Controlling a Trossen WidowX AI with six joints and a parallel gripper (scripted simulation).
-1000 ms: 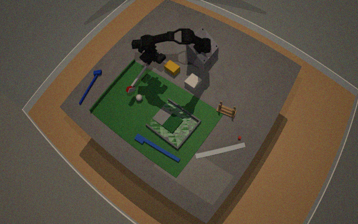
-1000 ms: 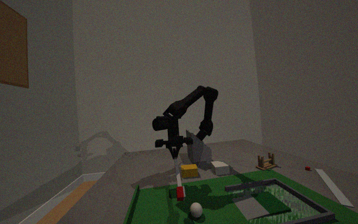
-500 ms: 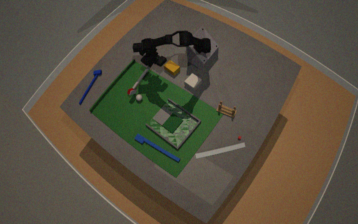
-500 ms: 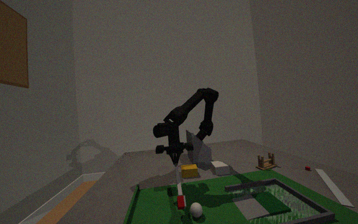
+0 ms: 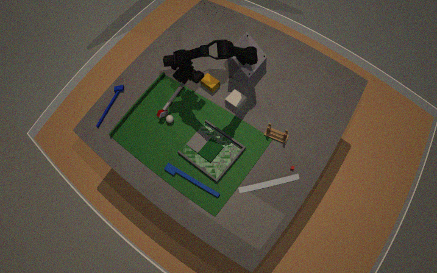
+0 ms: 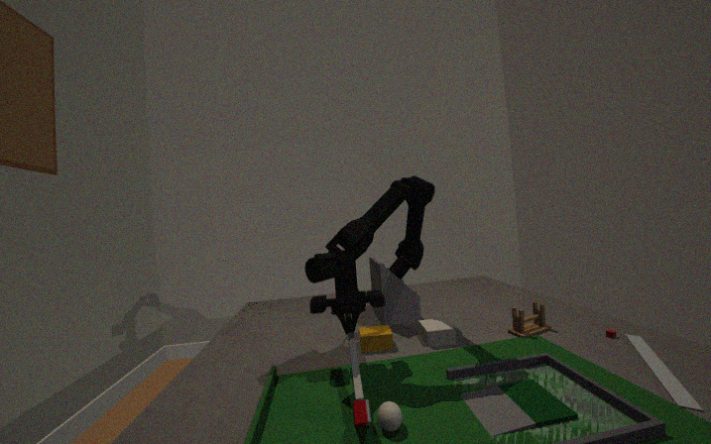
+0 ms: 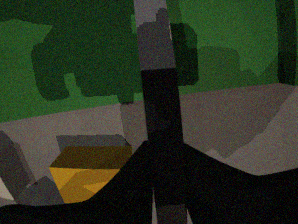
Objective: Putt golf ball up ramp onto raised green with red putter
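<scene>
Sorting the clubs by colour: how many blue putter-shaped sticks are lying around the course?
2. One blue putter lies on the grey floor beyond the green mat's walled edge. The other, a flat blue L-shaped stick, lies on the green mat beside the grey-framed raised green. No others visible.

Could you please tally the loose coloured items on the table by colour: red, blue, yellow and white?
Red: 2, the red putter held by the gripper, and a small red cube
Blue: 2, blue putter, blue bar
Yellow: 1, yellow block
White: 3, golf ball, white block, white strip
Total: 8
</scene>
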